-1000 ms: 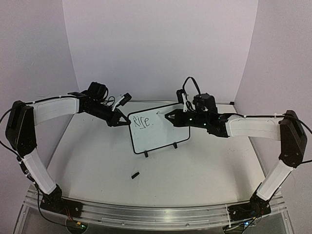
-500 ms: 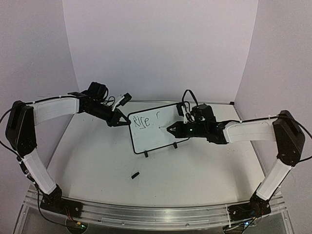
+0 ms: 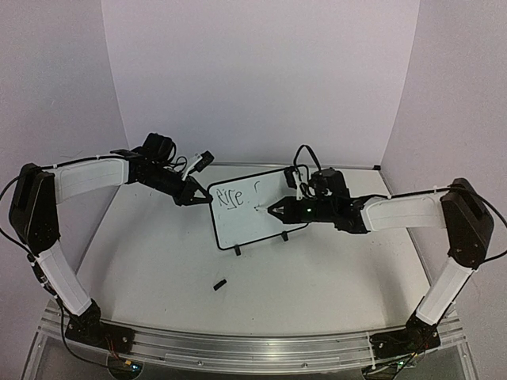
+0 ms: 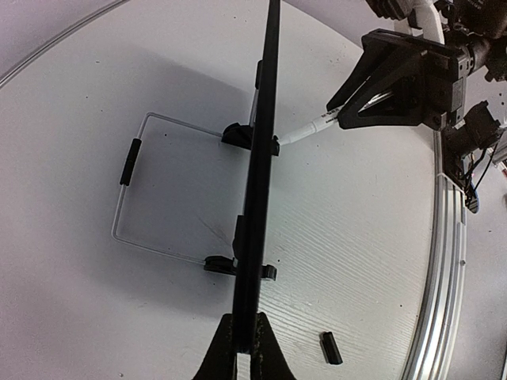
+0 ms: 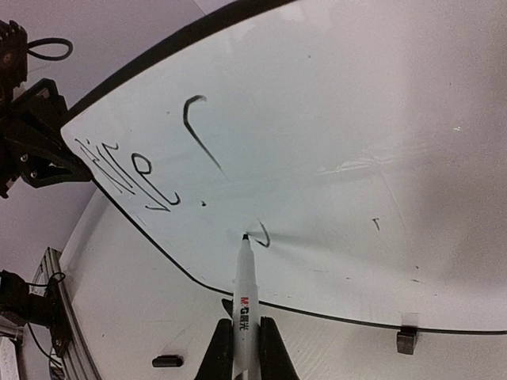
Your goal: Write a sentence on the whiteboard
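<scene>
The whiteboard (image 3: 265, 226) stands on its two black feet mid-table, tilted back. My left gripper (image 3: 198, 198) is shut on its left edge; in the left wrist view the board (image 4: 265, 119) runs edge-on into the closed fingers (image 4: 244, 336). The sentence (image 3: 232, 198) reads "Rise." with a curved stroke (image 5: 200, 131) after it. My right gripper (image 3: 275, 210) is shut on a white marker (image 5: 245, 289). The marker's tip touches the board beside a small fresh hook-shaped mark (image 5: 262, 235) on the lower line. The writing also shows in the right wrist view (image 5: 131, 170).
A small black marker cap (image 3: 219, 283) lies on the table in front of the board, also in the left wrist view (image 4: 331, 347) and the right wrist view (image 5: 167, 361). A wire stand (image 4: 127, 190) props the board from behind. Purple walls surround the table.
My right gripper moved the marker from the upper line, where a curved stroke appeared after "Rise.", down and left to the lower line. The left gripper and board stayed still.
</scene>
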`<state>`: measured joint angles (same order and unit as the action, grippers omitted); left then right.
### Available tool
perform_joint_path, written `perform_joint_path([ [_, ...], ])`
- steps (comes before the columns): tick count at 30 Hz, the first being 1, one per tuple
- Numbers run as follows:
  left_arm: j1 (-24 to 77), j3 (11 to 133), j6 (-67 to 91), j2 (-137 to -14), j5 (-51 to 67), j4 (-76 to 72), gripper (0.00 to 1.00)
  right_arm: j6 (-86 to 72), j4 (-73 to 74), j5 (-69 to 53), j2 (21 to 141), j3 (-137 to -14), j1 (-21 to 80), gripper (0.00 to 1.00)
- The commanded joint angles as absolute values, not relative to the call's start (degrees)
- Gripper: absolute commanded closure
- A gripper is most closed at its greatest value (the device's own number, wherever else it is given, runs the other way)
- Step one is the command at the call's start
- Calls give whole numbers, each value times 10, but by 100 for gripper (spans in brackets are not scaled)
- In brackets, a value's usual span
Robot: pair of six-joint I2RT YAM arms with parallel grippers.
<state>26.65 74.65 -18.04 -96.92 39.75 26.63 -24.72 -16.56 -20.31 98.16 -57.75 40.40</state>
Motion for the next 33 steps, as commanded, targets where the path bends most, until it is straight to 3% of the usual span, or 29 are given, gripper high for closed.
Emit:
perform_joint_path([
  [1,278,744,-199,-996,364,324,100,-255,-192,-228,949,-602,402,100],
  [33,279,745,-199,-997,364,324,100,-246,-192,-108,937,-591,402,100],
])
